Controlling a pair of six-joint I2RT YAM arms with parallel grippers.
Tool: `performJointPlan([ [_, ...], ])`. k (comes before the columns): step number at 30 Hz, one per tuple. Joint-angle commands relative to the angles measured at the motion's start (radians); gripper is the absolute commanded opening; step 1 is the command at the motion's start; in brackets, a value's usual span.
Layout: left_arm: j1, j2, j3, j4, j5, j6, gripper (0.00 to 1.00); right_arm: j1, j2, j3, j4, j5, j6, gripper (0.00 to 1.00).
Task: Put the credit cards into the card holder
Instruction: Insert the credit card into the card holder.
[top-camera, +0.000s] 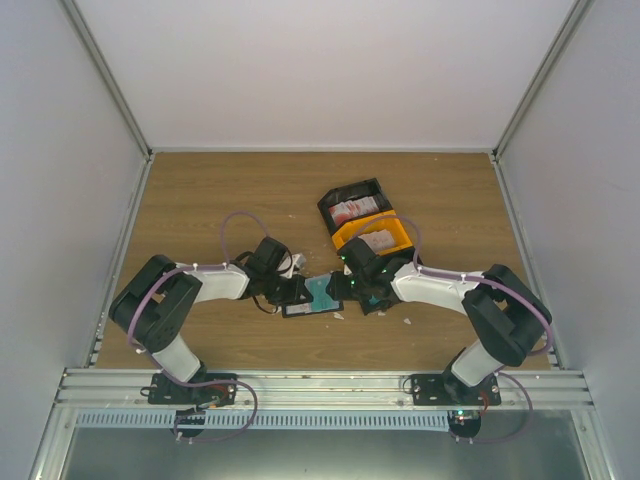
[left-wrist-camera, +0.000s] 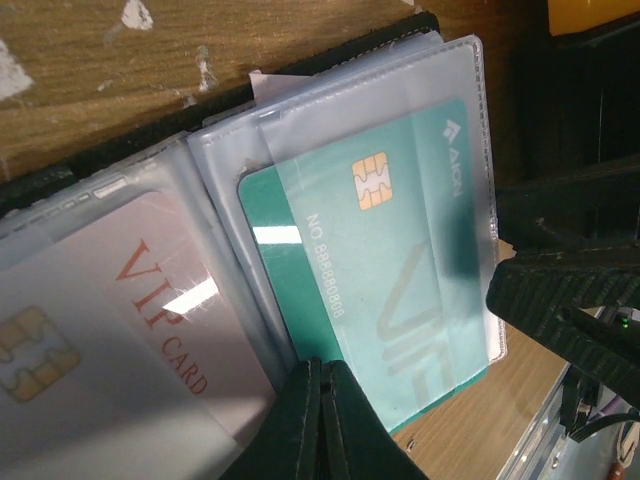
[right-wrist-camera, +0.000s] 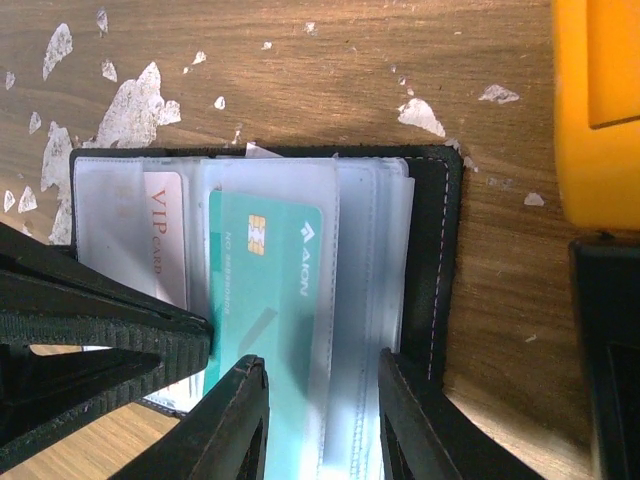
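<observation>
Lying open on the bench (right-wrist-camera: 300, 80) between both hands: card holder (right-wrist-camera: 440, 250), black, clear sleeves. Left hand (left-wrist-camera: 320, 378) is holding its fingers pressed together at the near edge, beside a pale card (left-wrist-camera: 130, 330) reading "VIP CARD" in red. Teal card (left-wrist-camera: 400, 270) is sitting partly sleeved, showing "AION". Right hand (right-wrist-camera: 320, 400) is hovering, fingers apart, straddling the sleeves. White scraps (right-wrist-camera: 135, 100) are littering the wood; an orange tray (right-wrist-camera: 590, 100) is standing rightmost.

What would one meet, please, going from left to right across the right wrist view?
The left gripper → pink VIP card → teal card → black edge of the card holder → orange tray.
</observation>
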Motion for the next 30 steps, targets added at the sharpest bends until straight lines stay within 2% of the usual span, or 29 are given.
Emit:
performJointPlan([
  [1, -0.011, 0.027, 0.011, 0.027, -0.022, -0.001, 0.03, 0.001, -0.013, -0.012, 0.020, -0.017, -0.014, 0.31],
  [16, -0.011, 0.047, 0.004, 0.023, -0.049, -0.005, 0.02, 0.009, 0.009, -0.035, 0.074, -0.128, -0.002, 0.26],
  [21, -0.010, 0.044, 0.001, 0.026, -0.052, -0.006, 0.02, 0.009, -0.003, -0.059, 0.147, -0.194, 0.038, 0.25],
  [26, -0.010, 0.040, -0.006, 0.032, -0.053, -0.008, 0.02, 0.009, 0.000, -0.082, 0.209, -0.221, 0.080, 0.20],
  [30, -0.010, 0.017, -0.007, 0.037, -0.046, -0.008, 0.04, 0.011, 0.031, -0.060, 0.178, -0.181, 0.072, 0.11],
])
